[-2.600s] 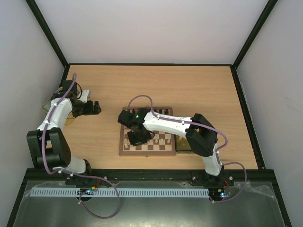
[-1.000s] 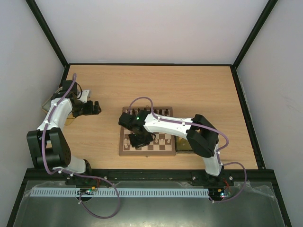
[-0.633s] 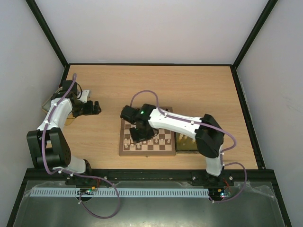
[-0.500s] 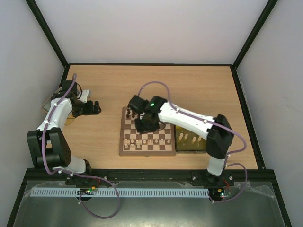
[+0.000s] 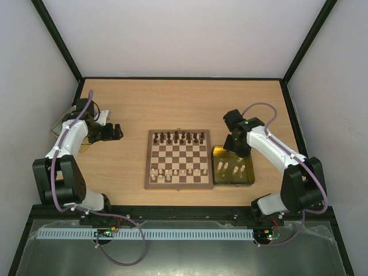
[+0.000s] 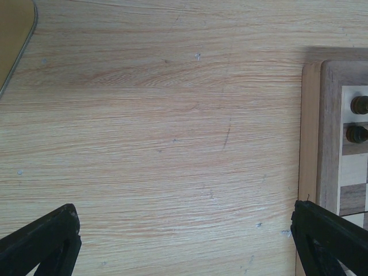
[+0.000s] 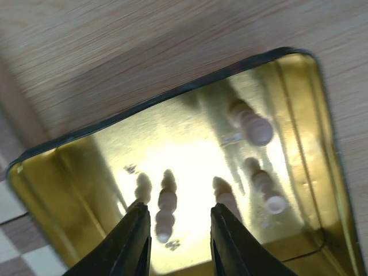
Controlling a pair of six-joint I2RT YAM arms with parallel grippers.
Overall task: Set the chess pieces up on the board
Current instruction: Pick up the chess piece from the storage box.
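Lying on their sides, cream chess pieces run parallel in tray.

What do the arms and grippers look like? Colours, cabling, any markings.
The left arm and right arm have white links and black joints. A purple cable loops along each. A green light glows near the right wrist. The left gripper and right gripper are black with tapered fingers. No markings are readable.

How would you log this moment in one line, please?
right pincer: part open above cream pieces in tray | left pincer: open over table | board: partly set
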